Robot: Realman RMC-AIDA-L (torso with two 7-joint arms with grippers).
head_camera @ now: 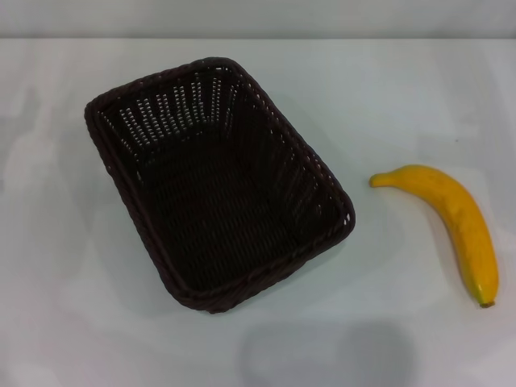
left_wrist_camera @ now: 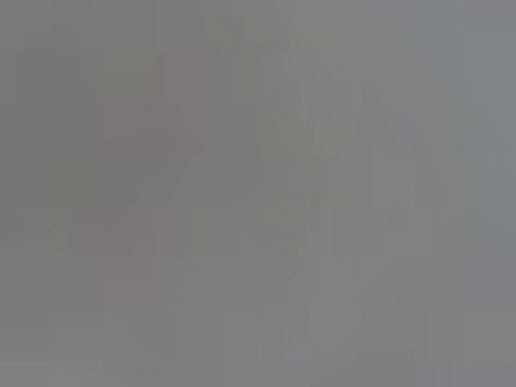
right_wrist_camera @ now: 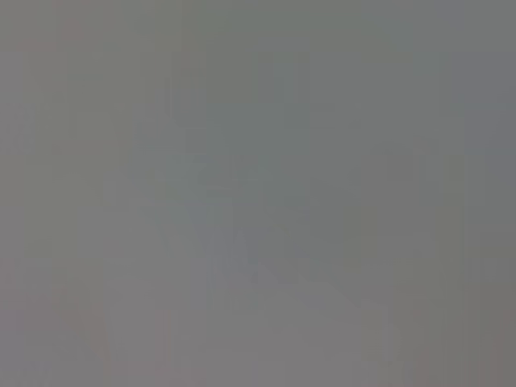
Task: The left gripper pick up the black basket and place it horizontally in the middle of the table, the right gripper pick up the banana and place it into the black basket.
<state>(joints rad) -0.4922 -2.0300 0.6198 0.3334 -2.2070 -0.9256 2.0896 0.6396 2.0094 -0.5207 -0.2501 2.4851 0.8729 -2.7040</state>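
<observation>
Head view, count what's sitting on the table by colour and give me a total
Black: 1, the black basket, empty, lying at a slant on the table
Yellow: 1, the banana, on the white top to the basket's right, apart from it
Total: 2
Neither hand is in view.

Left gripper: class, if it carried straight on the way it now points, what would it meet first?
That cannot be told: neither gripper is in view. The head view shows only the black basket, lying askew, and the banana apart to its right.

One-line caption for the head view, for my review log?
Empty black basket sits angled on the white table, banana lying apart to its right; no gripper visible.
</observation>
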